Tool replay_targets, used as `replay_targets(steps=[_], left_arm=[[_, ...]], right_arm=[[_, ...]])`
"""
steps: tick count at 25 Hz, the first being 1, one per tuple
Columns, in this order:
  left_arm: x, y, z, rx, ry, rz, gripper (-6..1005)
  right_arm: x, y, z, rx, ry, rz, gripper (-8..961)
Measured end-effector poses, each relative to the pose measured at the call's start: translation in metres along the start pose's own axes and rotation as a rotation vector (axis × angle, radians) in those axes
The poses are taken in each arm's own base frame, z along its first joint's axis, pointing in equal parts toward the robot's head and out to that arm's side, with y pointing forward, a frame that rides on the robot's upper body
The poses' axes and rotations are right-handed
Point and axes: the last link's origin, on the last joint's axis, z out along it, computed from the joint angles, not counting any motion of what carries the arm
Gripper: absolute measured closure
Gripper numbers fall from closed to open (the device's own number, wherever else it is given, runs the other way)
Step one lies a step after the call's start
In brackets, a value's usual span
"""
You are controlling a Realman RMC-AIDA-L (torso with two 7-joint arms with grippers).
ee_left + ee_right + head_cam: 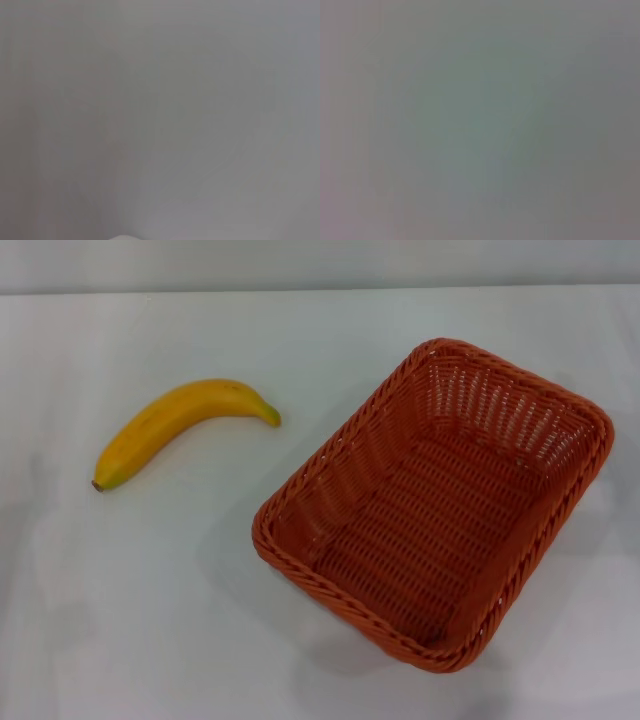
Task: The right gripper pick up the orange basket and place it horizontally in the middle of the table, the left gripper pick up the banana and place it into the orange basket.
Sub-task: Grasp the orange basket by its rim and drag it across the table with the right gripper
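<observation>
The orange basket lies turned at the right of the surface, the banana far left; no hand is visible, so grip the near rim firmly.

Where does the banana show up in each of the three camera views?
Head view: the banana lies on the left, apart from the orange basket on the right.
Left wrist view: not in it, only blank pale surface.
Right wrist view: not in it, only blank grey.
Shared landmark: none certain; possibly the white table.
</observation>
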Motion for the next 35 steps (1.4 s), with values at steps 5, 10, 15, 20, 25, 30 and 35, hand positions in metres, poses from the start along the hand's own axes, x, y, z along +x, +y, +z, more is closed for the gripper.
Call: replay_targets(steps=[5, 10, 15, 20, 25, 30, 35], left_arm=[[0.0, 0.0, 0.0, -0.001, 0.001, 0.0, 105], [0.0, 0.0, 0.001, -0.001, 0.002, -0.001, 105], [0.001, 0.0, 0.001, 0.002, 0.003, -0.003, 105], [0.001, 0.0, 0.001, 0.003, 0.003, -0.003, 105], [0.0, 0.0, 0.001, 0.002, 0.003, -0.003, 106], [0.0, -0.003, -0.002, 0.009, 0.0, -0.001, 106], [0.0, -0.004, -0.003, 0.015, -0.001, 0.0, 106]], right_arm=[[0.0, 0.0, 0.0, 0.001, 0.0, -0.001, 81], [0.0, -0.001, 0.0, 0.001, -0.001, -0.002, 81], [-0.001, 0.0, 0.002, -0.001, -0.002, -0.001, 82], [-0.002, 0.001, 0.004, -0.004, -0.005, -0.001, 82], [-0.006, 0.005, 0.012, -0.019, -0.023, 0.032, 82], [-0.018, 0.015, 0.035, -0.149, -0.026, 0.135, 82], [-0.044, 0.034, 0.073, -0.425, 0.099, 0.19, 83]])
